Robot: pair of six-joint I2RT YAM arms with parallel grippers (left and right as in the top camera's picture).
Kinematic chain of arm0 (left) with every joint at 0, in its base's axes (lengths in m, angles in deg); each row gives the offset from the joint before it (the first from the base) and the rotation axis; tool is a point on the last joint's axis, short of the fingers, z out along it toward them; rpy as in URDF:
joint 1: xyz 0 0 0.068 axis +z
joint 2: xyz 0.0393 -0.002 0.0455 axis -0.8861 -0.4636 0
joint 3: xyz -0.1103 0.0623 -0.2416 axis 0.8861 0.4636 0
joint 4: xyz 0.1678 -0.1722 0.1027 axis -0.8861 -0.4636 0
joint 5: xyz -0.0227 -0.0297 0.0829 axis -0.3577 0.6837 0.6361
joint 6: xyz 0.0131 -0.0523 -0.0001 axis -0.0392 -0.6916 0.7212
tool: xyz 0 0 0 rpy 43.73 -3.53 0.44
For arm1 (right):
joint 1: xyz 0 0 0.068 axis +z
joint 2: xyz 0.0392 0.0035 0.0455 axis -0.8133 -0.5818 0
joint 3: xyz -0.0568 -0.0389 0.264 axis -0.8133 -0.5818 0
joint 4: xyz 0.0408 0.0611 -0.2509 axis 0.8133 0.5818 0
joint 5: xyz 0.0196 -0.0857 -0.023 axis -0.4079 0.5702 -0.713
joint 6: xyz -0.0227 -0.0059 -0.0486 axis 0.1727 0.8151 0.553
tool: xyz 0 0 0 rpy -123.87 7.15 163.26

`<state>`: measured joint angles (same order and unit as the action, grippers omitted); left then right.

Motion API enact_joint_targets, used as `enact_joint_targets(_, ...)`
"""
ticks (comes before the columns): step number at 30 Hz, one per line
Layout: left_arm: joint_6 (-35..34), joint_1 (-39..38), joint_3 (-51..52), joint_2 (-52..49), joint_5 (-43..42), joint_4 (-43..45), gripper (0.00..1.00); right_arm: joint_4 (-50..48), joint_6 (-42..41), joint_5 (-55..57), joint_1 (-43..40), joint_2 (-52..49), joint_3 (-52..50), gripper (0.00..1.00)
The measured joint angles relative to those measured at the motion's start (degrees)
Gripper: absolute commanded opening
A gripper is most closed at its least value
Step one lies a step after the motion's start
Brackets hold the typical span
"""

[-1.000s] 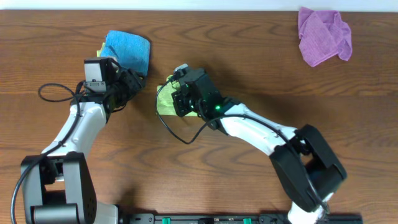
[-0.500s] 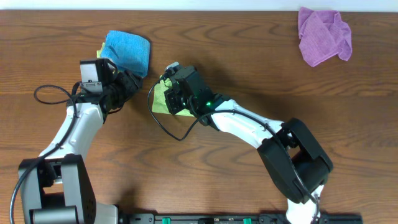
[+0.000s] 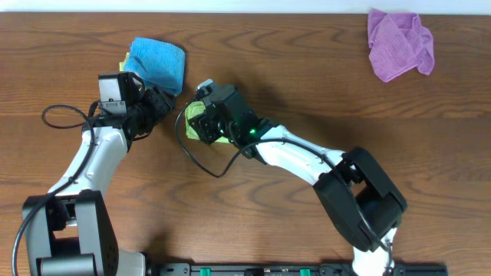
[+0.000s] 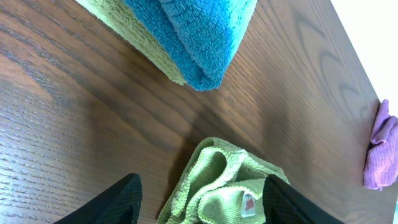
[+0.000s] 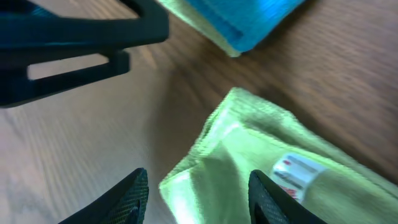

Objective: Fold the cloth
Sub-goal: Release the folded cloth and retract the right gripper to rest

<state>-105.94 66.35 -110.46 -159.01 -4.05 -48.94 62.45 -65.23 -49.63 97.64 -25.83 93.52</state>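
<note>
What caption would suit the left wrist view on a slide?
Open left fingers frame a crumpled green cloth on the wooden table, a folded blue cloth lying beyond.

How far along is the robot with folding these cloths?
Done: a blue cloth lies neatly folded on top of a green one at the far left. Under way: a lime cloth, loosely doubled over with its tag showing, lies on the table below the open right gripper; the left gripper hangs open nearby, holding nothing. Left: the purple cloth lies crumpled at the far right corner, untouched.
</note>
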Motion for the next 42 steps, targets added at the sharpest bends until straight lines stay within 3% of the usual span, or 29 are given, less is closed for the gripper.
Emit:
enact_joint_targets(3,0.0,0.0,0.0,0.0,0.0,0.0,0.64,0.33,-0.17,-0.94,0.0,-0.04,0.31,0.54)
enact_joint_targets(5,0.04,0.09,0.0,0.0,-0.02,0.0,0.7,1.09,-0.48,-1.36,-0.24,0.0,0.66,0.72)
enact_joint_targets(6,0.22,0.22,0.0,0.04,-0.09,0.0,0.75,1.86,-0.92,-1.42,-0.52,0.2,0.68,0.95)
enact_joint_targets(7,0.33,0.46,0.0,0.17,-0.24,-0.04,0.79,3.28,-1.01,-1.22,-0.94,0.59,0.68,0.99)
enact_joint_targets(10,0.26,1.77,0.0,1.7,-1.4,-0.59,0.98,11.17,-1.88,-0.55,-3.82,4.09,0.66,0.99)
enact_joint_targets(15,0.55,4.5,-0.04,5.2,-6.93,-5.31,0.95,27.54,-3.39,-3.89,-16.11,15.91,1.01,0.99)
enact_joint_targets(20,0.5,5.97,-0.04,6.21,-13.42,-10.51,0.95,43.41,5.68,-9.55,-30.05,28.33,0.68,0.99)
enact_joint_targets(25,0.57,5.92,-0.04,7.19,-16.9,-13.11,0.95,46.05,12.52,-11.34,-37.83,46.84,-10.64,0.99)
enact_joint_targets(29,1.03,5.38,-0.04,9.18,-17.88,-15.96,0.95,46.75,14.12,-11.72,-42.53,63.21,-23.02,0.99)
enact_joint_targets(34,1.68,4.74,-0.04,9.84,-19.04,-20.9,0.95,48.22,14.08,-11.74,-44.3,77.37,-30.95,0.99)
enact_joint_targets(42,6.03,3.74,-0.02,12.13,-19.69,-29.94,0.95,50.07,13.7,-8.81,-44.28,83.87,-31.63,0.99)
